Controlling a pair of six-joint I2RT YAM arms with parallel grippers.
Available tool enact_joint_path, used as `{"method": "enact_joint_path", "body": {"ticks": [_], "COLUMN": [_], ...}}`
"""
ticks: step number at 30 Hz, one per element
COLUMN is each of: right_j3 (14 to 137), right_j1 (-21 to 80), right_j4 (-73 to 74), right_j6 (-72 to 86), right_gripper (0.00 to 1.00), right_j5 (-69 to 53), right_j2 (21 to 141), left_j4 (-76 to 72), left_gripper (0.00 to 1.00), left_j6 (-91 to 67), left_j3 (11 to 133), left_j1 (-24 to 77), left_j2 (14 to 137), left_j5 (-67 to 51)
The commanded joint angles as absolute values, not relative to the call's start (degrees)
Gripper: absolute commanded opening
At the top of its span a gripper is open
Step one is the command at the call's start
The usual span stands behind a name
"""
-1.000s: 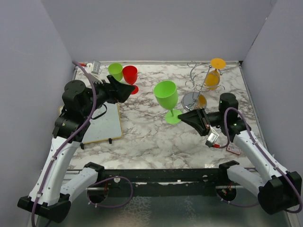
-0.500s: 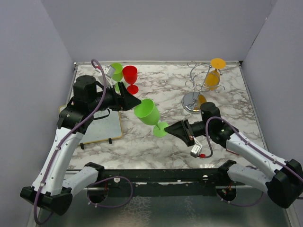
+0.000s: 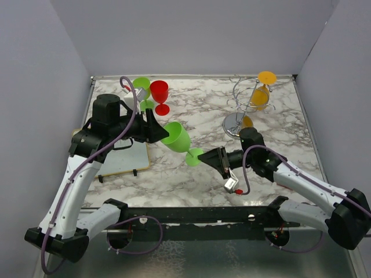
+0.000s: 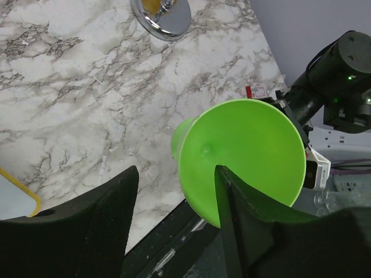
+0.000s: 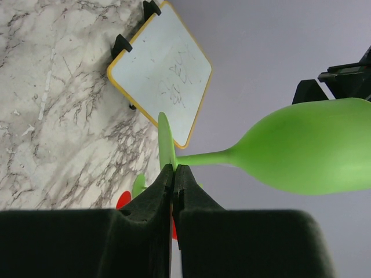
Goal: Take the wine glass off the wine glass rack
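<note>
Nearest the near edge of the white marble-patterned worktop [image 3: 191,113], we see the right gripper [image 5: 173,171] with its fingers pressed together on the thin round foot of the bright green plastic wine glass [image 3: 177,138]. The foot shows edge-on between the two pads in the right wrist view. The glass is held in the air over the middle of the worktop, tilted steeply, its stem running up and leftward from the foot to the bowl.

The left gripper [image 4: 177,174] meets the bowl from the left. Its fingers are about half open with the wall of the bowl's rim between them. We cannot tell whether either finger touches the rim.

By the left edge lies a white writing board with a yellow frame [image 3: 124,155], partly under the left arm.

In the far right corner stands the silver metal wire rack [image 3: 244,98], well apart from the green glass. An orange wine glass [image 3: 260,97] hangs upside down from one of its curled arms, foot uppermost.

Toward the far left corner, a red wine glass [image 3: 159,91] stands upright just beside a second green wine glass [image 3: 141,87].
</note>
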State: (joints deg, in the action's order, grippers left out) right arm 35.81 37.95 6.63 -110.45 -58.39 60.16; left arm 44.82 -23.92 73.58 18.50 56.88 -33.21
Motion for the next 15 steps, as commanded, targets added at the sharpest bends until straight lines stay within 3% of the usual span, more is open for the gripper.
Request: {"method": "enact_joint_path", "body": {"ticks": [1, 10, 15], "right_j3": [35.8, 35.5, 33.9], "right_j1": [38.6, 39.8, 39.8], "right_j4": [4.7, 2.7, -1.0], "right_j6": [-112.1, -111.2, -109.6], "right_gripper": [0.01, 0.01, 0.01], "right_j5": [-55.6, -55.5, -55.2], "right_j2": [61.6, 65.4, 65.9], "left_j4": [46.3, 47.2, 47.4], "left_gripper": [0.54, 0.30, 0.32], "left_j6": [-20.7, -19.8, -19.7], "left_j3": [72.9, 71.1, 68.8], "left_j1": [18.6, 18.6, 18.6], "left_j2": [58.5, 59.7, 59.8], "left_j5": [-35.6, -36.0, -36.4]}}
